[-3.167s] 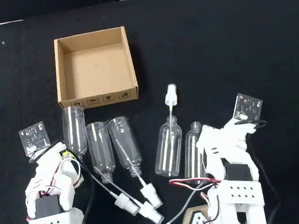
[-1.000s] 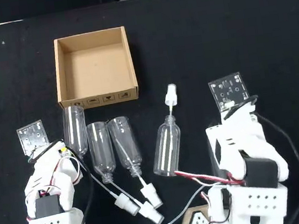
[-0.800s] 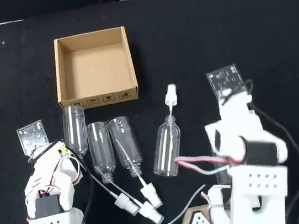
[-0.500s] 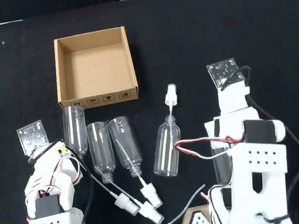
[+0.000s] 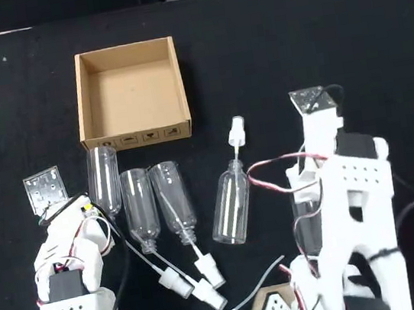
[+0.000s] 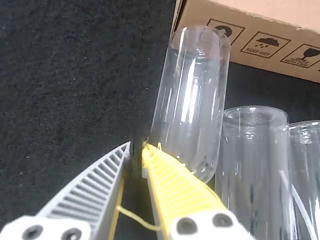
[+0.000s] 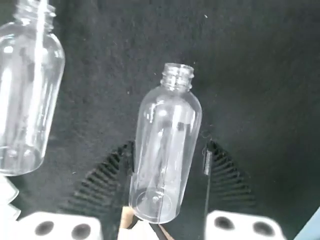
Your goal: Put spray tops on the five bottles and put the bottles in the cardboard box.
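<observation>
5 clear bottles (image 5: 139, 204) are laid on the black surface (image 5: 28, 87) near 1 cardboard box (image 5: 84, 103). 5 white spray tops (image 5: 209, 270) are counted, 4 loose between the arms and 1 with its tube set in a bottle's neck. 1 capless bottle is straddled by the wide-spread right pincer (image 7: 169, 146), while the left pincer (image 6: 136, 146) is closed to a slit just beside another bottle.

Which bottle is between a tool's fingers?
The open-necked bottle lying between the spread fingers of the right tool; the neighbouring bottle lies outside them.
</observation>
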{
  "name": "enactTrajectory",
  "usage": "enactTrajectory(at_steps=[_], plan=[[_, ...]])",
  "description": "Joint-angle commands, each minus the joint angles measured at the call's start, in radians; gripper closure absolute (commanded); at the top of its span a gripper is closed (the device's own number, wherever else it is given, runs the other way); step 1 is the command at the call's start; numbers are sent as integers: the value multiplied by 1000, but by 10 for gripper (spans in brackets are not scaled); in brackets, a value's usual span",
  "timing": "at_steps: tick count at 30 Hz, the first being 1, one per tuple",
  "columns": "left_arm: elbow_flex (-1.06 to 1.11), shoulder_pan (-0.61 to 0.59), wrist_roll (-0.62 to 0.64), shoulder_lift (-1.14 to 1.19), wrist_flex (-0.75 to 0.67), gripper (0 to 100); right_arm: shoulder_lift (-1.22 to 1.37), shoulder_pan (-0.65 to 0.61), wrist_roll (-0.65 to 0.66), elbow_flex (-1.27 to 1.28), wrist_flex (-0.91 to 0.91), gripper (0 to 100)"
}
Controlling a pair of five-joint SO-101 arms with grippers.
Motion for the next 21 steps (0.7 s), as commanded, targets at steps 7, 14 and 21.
enactTrajectory(at_steps=[7,14,21], plan=[[25,8,-8,-17,-25,971,217,38,-2,-87,-107,815],[25,8,-8,-17,-25,971,338,106,0,-165,-106,815],[25,8,-8,-17,-25,971,407,101,0,-171,-107,815]])
